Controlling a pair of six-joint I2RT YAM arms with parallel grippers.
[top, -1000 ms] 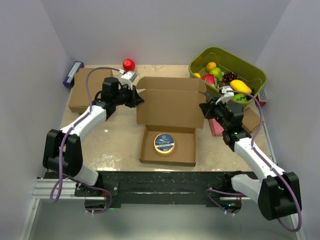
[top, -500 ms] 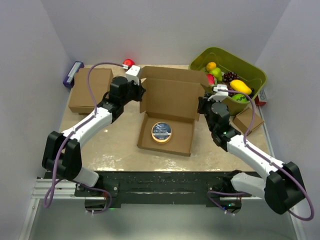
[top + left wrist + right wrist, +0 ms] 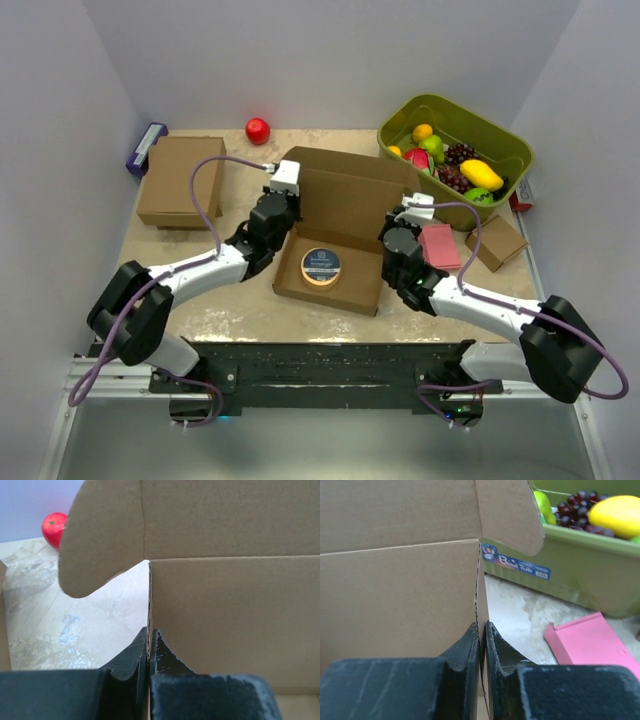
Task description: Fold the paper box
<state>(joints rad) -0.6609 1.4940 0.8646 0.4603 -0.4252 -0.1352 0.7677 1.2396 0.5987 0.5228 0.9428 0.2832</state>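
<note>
Left jaws and right jaws each pinch a wall edge of the paper box [image 3: 350,195] — if either thin grip slips, the fold could spring open.

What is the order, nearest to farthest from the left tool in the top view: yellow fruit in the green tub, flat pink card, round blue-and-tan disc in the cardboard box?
1. Round blue-and-tan disc: in the brown cardboard box, beside the left tool.
2. Flat pink card: right of the box.
3. Yellow fruit: in the green tub, back right.
</note>
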